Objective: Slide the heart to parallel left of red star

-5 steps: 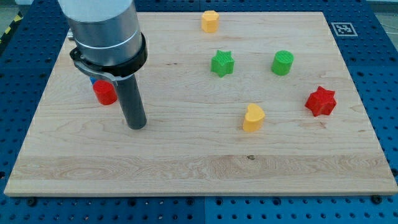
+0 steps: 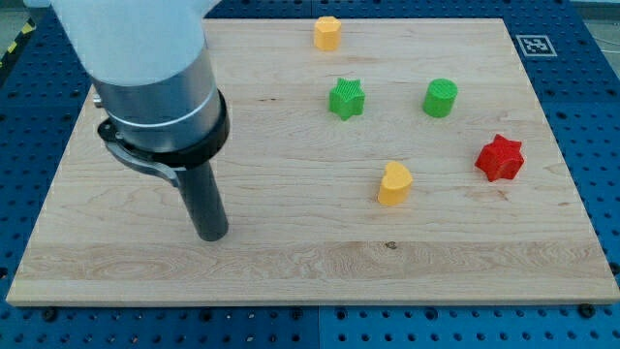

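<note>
A yellow heart [image 2: 393,184] lies on the wooden board right of centre. A red star [image 2: 499,158] lies to its right, slightly higher in the view, with a gap between them. My tip [image 2: 212,233] rests on the board at the lower left, far to the left of the heart and touching no block.
A green star [image 2: 346,99] and a green cylinder [image 2: 440,98] lie above the heart. A yellow block [image 2: 327,33] sits near the view's top edge. The arm's grey body [image 2: 145,68] covers the board's upper left. A marker tag [image 2: 534,44] is at the top right corner.
The arm has moved down in the view and slightly left. Its body now hides the red block that showed at the left before.
</note>
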`<state>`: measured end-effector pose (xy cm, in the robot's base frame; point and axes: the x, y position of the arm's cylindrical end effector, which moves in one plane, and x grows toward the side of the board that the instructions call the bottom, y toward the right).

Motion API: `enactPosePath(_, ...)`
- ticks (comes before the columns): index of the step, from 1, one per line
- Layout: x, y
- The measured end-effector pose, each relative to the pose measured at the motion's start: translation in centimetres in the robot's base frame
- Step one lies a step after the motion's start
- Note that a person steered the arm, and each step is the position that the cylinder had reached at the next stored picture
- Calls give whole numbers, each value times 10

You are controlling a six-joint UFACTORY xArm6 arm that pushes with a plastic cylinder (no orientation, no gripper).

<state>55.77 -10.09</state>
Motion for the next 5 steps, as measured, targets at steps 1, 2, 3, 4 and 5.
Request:
enactPosePath(1, 3, 35)
enactPosePath(2, 21, 67)
enactPosePath(3, 28, 113)
enactPosePath(4, 28, 180)
enactPosePath(5, 27, 234)
